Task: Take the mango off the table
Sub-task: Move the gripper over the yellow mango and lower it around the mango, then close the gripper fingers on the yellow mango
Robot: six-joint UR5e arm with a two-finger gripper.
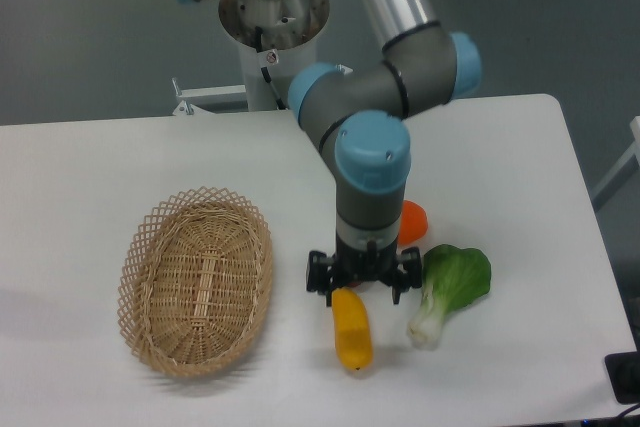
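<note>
The end effector (362, 285) does not cover the far tip of the mango (351, 331). The arm hides the left side of the orange fruit (411, 222). The surface (90, 177) is cut off along its near edge by the frame.

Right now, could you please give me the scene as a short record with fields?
mango: lying on the table, near the front edge, long axis roughly front to back
gripper: open, pointing down over the mango's far end, fingers on either side; contact cannot be told
basket: wicker, empty, left of the mango
green vegetable: right of the mango
orange fruit: behind the gripper, partly hidden by the arm
mango status: not yet lifted
</note>
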